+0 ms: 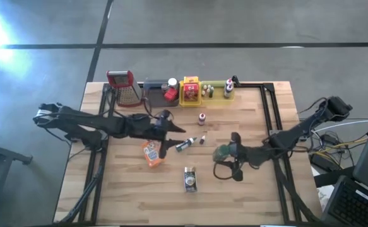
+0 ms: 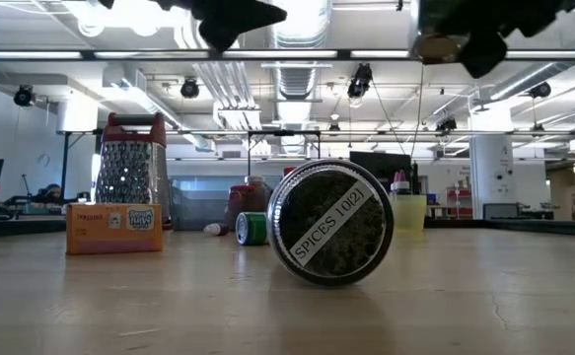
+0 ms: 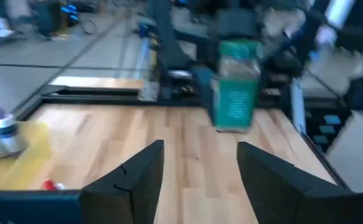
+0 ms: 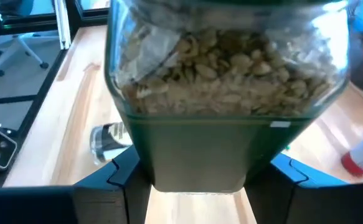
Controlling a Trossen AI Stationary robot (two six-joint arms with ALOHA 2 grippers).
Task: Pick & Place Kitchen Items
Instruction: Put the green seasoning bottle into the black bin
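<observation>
**Two arms mid-table, right one holding a jar**

I see the right gripper (image 4: 197, 180) clamped on a clear, green-labelled jar (image 4: 228, 93) of pale flakes, raised right of centre. Left gripper (image 3: 200, 177) hovers mid-table, fingers parted, nothing between. Round spice tin (image 2: 330, 223) lies on its side on the near wood table (image 1: 127, 189).

The jar (image 4: 228, 93) has a green label and pale beige contents. The packet (image 1: 151, 153) is orange; the grater (image 1: 122, 86) is silver with a red top. A round tin (image 2: 330, 223) shows dark, perhaps greenish, spices under a white diagonal label.
</observation>
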